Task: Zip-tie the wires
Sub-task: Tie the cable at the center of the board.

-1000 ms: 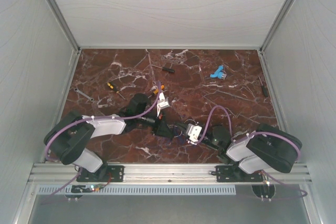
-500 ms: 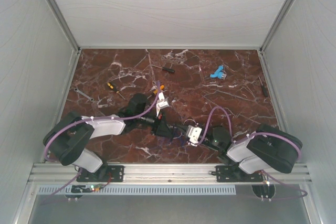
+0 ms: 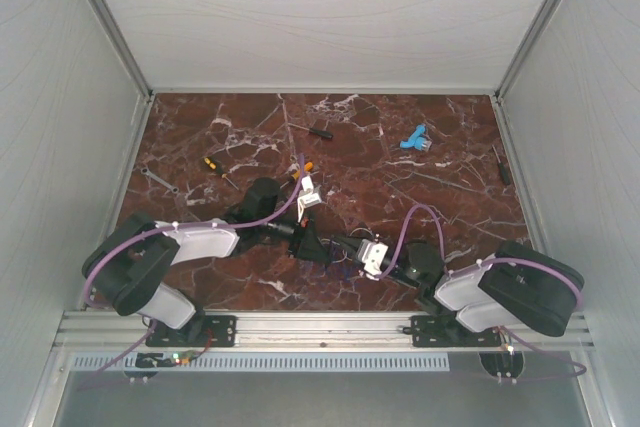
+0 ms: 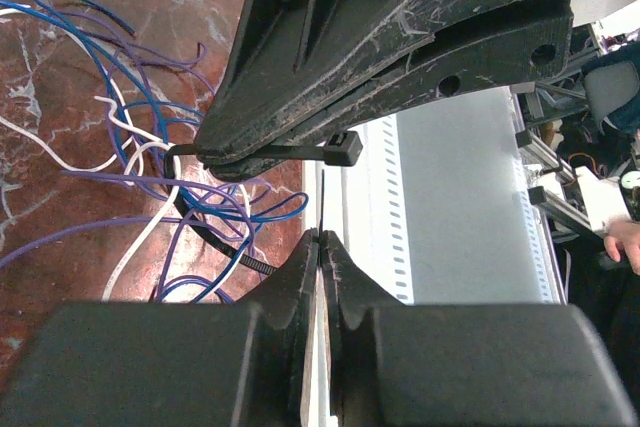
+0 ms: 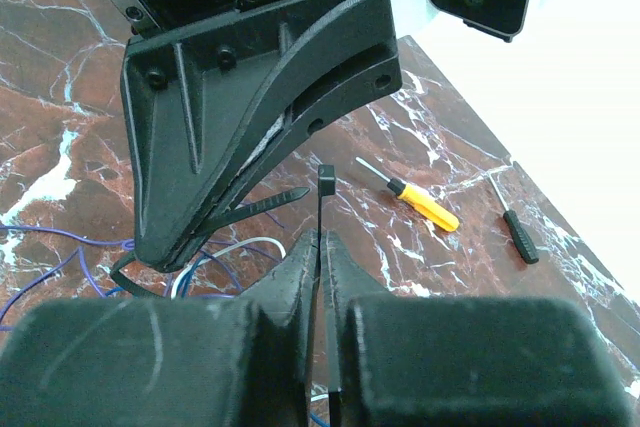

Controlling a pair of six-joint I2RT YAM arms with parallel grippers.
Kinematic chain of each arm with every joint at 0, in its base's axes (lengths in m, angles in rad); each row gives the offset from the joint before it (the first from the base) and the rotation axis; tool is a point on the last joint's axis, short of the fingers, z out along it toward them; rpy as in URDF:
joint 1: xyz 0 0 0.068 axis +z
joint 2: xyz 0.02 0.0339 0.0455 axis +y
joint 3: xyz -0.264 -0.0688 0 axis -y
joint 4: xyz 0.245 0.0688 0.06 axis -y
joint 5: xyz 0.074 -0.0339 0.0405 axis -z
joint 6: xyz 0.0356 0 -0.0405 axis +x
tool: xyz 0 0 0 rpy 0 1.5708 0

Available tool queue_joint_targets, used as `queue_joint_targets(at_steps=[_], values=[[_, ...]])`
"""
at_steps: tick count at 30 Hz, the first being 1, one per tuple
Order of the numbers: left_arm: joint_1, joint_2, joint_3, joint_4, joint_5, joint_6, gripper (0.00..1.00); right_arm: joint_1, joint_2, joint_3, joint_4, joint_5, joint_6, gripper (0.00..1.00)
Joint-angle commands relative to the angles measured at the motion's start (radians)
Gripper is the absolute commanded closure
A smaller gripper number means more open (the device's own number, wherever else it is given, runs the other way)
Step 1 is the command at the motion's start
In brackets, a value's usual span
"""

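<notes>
We saw the left gripper (image 4: 322,239) clenched on the thin tail of the zip tie (image 4: 343,148). The wires (image 4: 150,172) lay on the table (image 3: 440,147) between the 2 grippers, the tie's strap running through them. The right gripper (image 5: 318,239) pinched its head end.

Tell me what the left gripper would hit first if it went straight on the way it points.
The zip tie, at its head, sits just ahead of the left gripper. Right behind it is the right gripper, which pinches it. Depth is hard to judge, but little room seems left.
</notes>
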Motion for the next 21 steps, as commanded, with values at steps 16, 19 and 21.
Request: queue_joint_targets(at_steps=[16, 19, 21], values=[[0.007, -0.018, 0.002, 0.065, 0.027, -0.003, 1.0, 0.034, 0.011, 0.006, 0.049, 0.023, -0.044, 1.0], [0.007, -0.016, 0.004, 0.064, 0.03, -0.004, 1.0, 0.039, 0.008, 0.009, 0.043, 0.04, -0.043, 1.0], [0.006, -0.012, 0.006, 0.064, 0.042, -0.004, 1.0, 0.039, 0.009, 0.014, 0.038, 0.067, -0.037, 1.0]])
